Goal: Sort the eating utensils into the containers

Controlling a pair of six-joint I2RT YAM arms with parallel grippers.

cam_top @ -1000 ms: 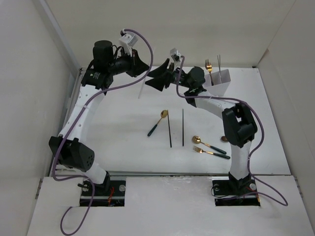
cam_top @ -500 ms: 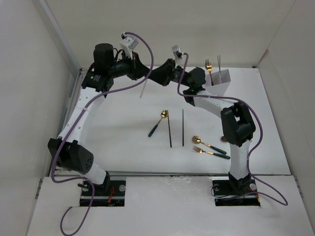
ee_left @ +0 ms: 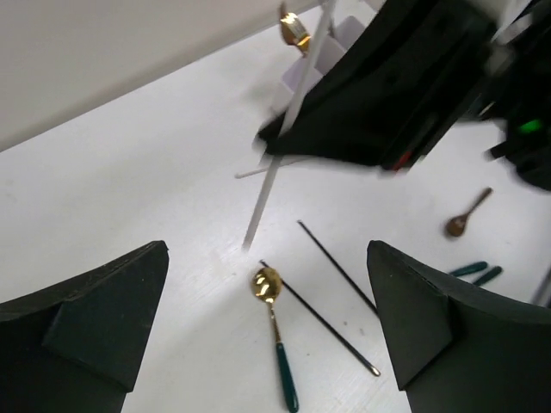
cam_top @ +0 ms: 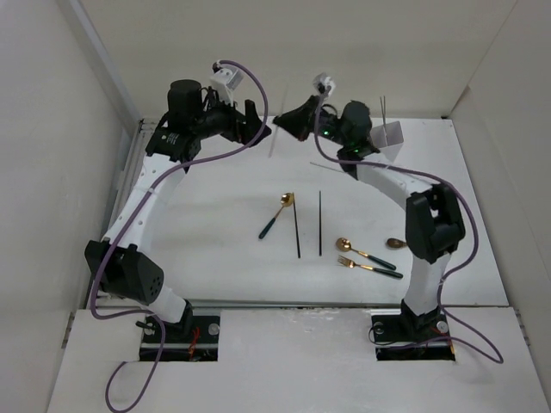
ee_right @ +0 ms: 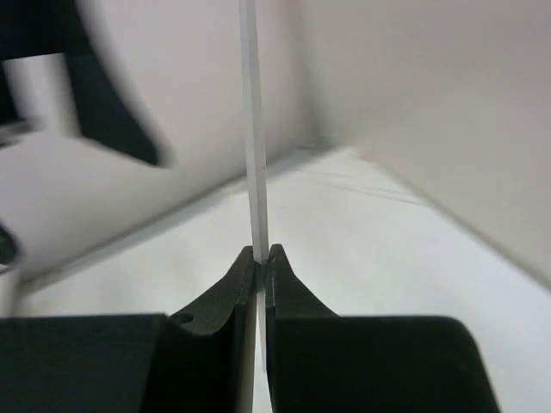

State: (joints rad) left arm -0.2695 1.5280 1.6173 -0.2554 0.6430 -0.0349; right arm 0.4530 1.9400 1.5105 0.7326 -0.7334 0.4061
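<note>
At the back left of the desk, the left jaws stand wide apart and hold nothing. A second ago the silver chopstick hung from them, and half a second ago both pairs of jaws met around it. Now we see it just right of them, in the air above the desk between the two arms, with the right jaws clamped tight on it. The right wrist view shows this plainly. We judge the handover done, so the right arm can carry the chopstick to the white holder at the back right, still some way off. The chopstick's long axis is steep, close to upright. Its free end points down toward the desk and leans slightly left, which should suit an upright compartment.
</note>
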